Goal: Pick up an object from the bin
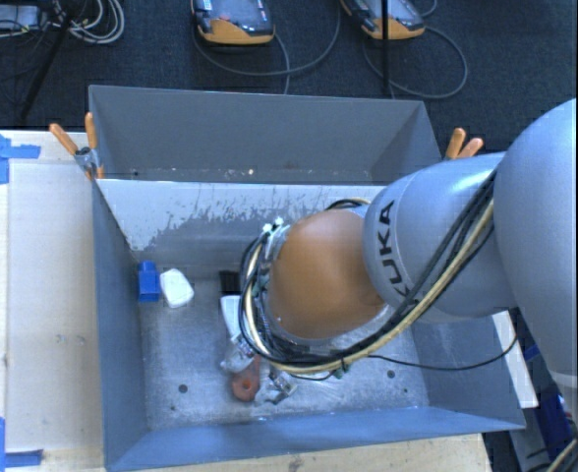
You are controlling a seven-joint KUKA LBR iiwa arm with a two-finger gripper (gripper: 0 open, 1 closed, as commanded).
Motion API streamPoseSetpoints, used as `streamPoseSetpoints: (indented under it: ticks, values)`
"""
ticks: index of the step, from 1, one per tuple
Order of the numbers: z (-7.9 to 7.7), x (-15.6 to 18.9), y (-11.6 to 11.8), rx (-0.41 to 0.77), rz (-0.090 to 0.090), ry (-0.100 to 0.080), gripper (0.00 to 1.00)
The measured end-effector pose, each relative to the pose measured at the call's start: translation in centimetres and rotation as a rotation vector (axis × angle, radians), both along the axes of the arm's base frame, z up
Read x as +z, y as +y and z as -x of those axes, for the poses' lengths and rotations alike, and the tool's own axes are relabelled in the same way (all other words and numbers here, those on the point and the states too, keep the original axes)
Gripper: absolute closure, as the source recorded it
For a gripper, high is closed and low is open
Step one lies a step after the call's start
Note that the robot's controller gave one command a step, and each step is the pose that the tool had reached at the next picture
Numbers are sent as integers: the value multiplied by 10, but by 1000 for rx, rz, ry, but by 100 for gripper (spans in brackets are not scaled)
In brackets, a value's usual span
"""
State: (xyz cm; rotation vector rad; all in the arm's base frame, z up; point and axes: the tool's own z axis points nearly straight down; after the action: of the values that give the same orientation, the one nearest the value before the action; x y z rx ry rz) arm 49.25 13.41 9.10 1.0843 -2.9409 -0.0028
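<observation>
Camera view — arm [328, 273], blue block [148, 281], white lump [176, 288]

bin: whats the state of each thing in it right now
bin: upright, open on top, arm reaching into it
arm: wrist down low over the middle of the floor
blue block: lying on the floor at the left, clear of the arm
white piece: lying close beside the blue block
reddish-brown lump: on the floor near the front wall, at the wrist's lower edge
black thing: partly hidden by the wrist
</observation>
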Motion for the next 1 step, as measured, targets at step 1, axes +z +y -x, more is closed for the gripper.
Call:
streamPoseSetpoints:
  ticks: [1]
  values:
    - [-1,12,0,-1,-1,-4,100]
